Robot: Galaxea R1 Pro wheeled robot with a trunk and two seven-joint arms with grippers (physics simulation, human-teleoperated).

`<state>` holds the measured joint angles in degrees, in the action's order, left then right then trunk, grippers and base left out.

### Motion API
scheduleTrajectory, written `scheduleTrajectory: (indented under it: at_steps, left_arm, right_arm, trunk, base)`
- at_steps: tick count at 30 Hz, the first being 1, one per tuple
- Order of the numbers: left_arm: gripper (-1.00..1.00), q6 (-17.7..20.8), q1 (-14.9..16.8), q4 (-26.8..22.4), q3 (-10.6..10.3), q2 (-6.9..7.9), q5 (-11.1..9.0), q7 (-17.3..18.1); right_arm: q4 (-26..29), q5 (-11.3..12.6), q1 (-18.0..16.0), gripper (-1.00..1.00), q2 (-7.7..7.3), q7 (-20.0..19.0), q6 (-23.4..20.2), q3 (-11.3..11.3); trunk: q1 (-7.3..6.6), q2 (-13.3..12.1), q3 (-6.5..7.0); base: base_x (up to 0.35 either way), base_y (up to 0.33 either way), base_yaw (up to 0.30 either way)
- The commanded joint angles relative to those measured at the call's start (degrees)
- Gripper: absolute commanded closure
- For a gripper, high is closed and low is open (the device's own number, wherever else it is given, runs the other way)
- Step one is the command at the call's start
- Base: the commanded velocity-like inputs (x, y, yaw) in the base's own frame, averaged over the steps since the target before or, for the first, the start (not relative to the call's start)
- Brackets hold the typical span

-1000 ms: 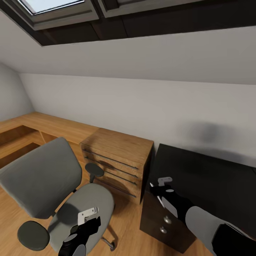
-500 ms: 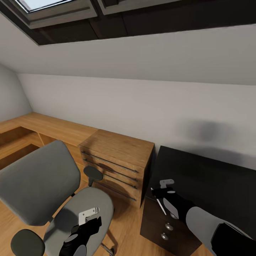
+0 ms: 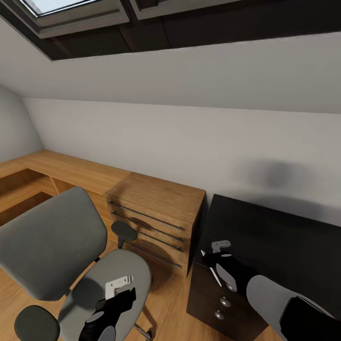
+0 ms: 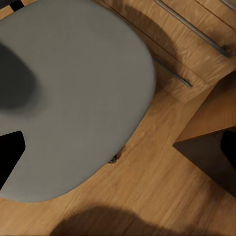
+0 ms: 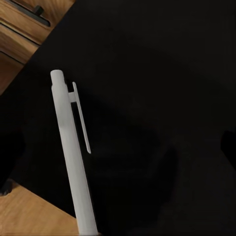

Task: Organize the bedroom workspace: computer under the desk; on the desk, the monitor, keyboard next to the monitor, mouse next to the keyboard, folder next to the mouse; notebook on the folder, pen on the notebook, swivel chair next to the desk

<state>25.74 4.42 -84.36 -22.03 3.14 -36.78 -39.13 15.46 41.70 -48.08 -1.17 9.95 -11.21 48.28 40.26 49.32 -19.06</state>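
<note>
Pen under open right gripper over desk corner: drop risk, no stack in sight.
Right gripper [image 3: 211, 258] is open above the white pen [image 5: 73, 157], which hangs over the edge of the black desk [image 3: 284, 241], near its drawers. A nudge here likely sends it to the wood floor [image 4: 162, 191]. Left gripper [image 3: 118, 291] hovers over the swivel chair [image 3: 61, 246] seat; cannot tell its finger state. Seat bare; folder and notebook not visible.

You're looking at a grey swivel chair [image 3: 71, 251], a glossy black table [image 3: 279, 237], a white pen [image 5: 73, 162] and a light-wood cabinet [image 3: 156, 208].
</note>
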Motion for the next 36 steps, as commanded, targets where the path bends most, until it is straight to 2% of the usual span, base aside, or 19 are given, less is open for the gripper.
scheduleTrajectory:
  at_steps: [1, 18, 36]
  left_arm:
    - [-1.00, 0.1, 0.1, -0.1, -0.2, 0.08, -0.4, -0.5]
    - [-1.00, 0.1, 0.1, -0.1, -0.4, -0.02, -0.4, -0.5]
    - [-1.00, 0.2, 0.1, -1.0, -0.4, 0.01, -0.5, -0.6]
  right_arm:
    - [0.2, 0.4, 0.0, -1.00, -0.03, 0.4, -0.4, 0.5]
    - [0.4, 0.4, 0.0, -1.00, 0.03, 0.5, -2.2, 0.6]
    - [1.2, 0.3, 0.0, -1.00, 0.38, 0.4, -1.7, 1.0]
  trunk:
    - [0.01, 0.1, -0.07]
    - [0.01, 0.1, -0.07]
    - [0.01, 0.1, -0.07]
  base:
    - [0.000, 0.000, 0.000]
    - [0.000, 0.000, 0.000]
    - [0.000, 0.000, 0.000]
